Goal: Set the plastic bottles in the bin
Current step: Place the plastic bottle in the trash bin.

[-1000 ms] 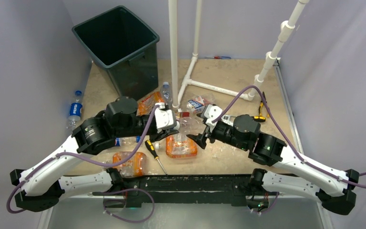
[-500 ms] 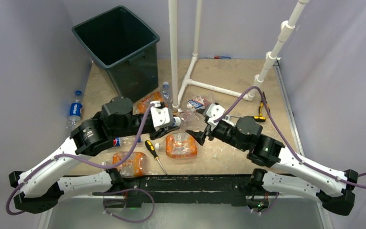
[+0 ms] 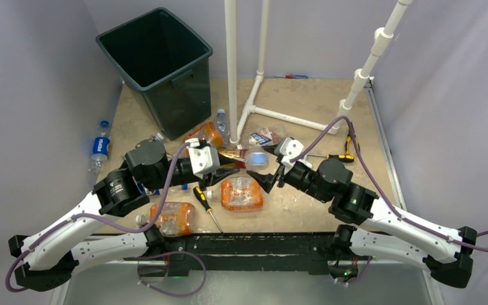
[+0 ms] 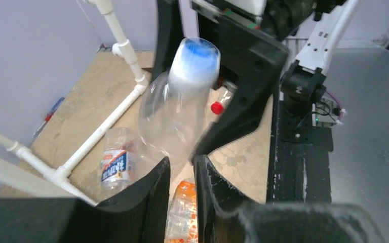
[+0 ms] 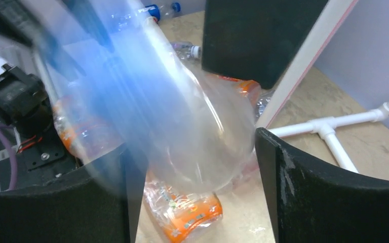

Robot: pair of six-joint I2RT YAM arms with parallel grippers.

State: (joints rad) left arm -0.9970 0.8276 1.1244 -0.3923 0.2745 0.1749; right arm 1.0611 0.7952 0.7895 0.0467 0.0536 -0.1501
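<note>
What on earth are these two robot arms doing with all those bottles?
They are clearing plastic bottles into the dark bin at the back. Right now the left gripper is empty beside a clear bottle with a blue cap, while the right gripper has its open fingers either side of it. Others, like an orange-labelled bottle, lie on the table beside a screwdriver.

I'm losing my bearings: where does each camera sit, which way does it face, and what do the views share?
Top external: above and behind the bases, looking down on the table; left gripper and right gripper both show.
Left wrist: on the left arm, facing right; its fingers are empty, with the clear bottle just beyond them.
Right wrist: on the right arm, facing far-left toward the bin; its fingers flank that bottle.
Shared: all three show the clear bottle.
</note>
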